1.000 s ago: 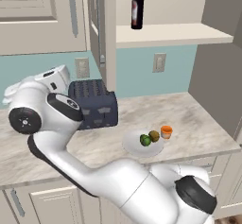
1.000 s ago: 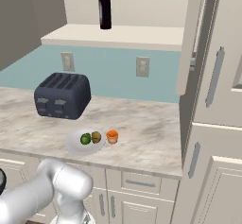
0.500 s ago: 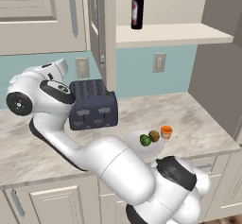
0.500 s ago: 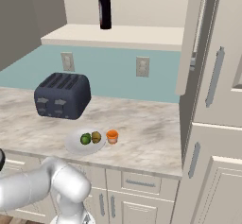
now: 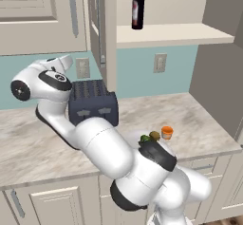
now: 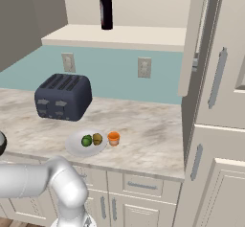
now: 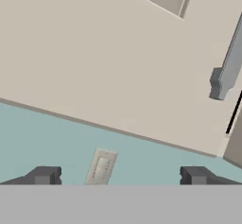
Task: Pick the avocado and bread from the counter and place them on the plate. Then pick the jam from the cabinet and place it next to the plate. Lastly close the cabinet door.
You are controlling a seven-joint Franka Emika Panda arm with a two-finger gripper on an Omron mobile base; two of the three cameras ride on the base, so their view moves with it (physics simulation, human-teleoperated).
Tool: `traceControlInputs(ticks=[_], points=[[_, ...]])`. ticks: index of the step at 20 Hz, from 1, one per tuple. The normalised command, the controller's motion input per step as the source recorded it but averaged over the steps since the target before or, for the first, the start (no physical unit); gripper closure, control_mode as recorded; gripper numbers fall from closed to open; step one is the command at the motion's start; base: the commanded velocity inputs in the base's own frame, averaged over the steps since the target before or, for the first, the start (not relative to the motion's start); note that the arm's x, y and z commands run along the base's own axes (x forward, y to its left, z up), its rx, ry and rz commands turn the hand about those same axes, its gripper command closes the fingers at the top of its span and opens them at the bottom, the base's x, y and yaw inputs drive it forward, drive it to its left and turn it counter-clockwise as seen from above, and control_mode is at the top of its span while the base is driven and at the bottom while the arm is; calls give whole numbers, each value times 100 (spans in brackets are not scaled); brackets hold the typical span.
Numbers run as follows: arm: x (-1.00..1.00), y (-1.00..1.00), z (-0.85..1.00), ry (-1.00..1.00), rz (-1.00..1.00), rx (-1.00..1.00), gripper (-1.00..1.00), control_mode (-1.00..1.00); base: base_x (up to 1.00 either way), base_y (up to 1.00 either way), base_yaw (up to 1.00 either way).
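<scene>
The white plate [image 6: 72, 146] lies on the counter [image 6: 148, 130] with the green avocado [image 6: 86, 141] and the brown bread [image 6: 97, 138] on it. The orange jam [image 6: 113, 138] stands on the counter just right of the plate. In the left base view the arm hides most of the plate; avocado [image 5: 144, 138], bread [image 5: 154, 135] and jam [image 5: 166, 132] show. The cabinet door [image 5: 110, 34] stands swung open, edge-on to the camera. My gripper [image 7: 120, 176] is open and empty, high up left of that door, facing a closed cabinet front and the teal wall.
A dark toaster [image 5: 92, 104] sits under my hand [image 5: 61, 63]. A wine bottle [image 5: 137, 5] stands on the open shelf [image 5: 166, 34]. A wall outlet [image 7: 100, 166] and a grey bar handle [image 7: 229, 72] lie ahead of the fingers. Tall cabinets [image 6: 220, 101] bound the counter's right end.
The arm has rolled and its hand has risen a little toward the upper cabinet, left of the open door. The jaws stay wide open; the food and jar have not moved.
</scene>
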Motion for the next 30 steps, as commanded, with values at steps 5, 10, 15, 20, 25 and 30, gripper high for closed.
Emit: traceControlInputs(ticks=[5, 10, 15, 20, 25, 30], points=[[38, -65, 0, -2, -19, 0, -100, -100, 0, 0, 0], [7, -77, 0, -7, -15, 0, -100, -100, 0, 0, 0], [-48, -65, 1, -15, -11, 1, -100, -100, 0, 0, 0], [-40, -67, 6, -19, -9, 1, -100, -100, 0, 0, 0], [0, -84, 13, -17, -9, 0, -100, -100, 0, 0, 0], [15, -83, 12, -13, -6, 3, -100, -100, 0, 0, 0]])
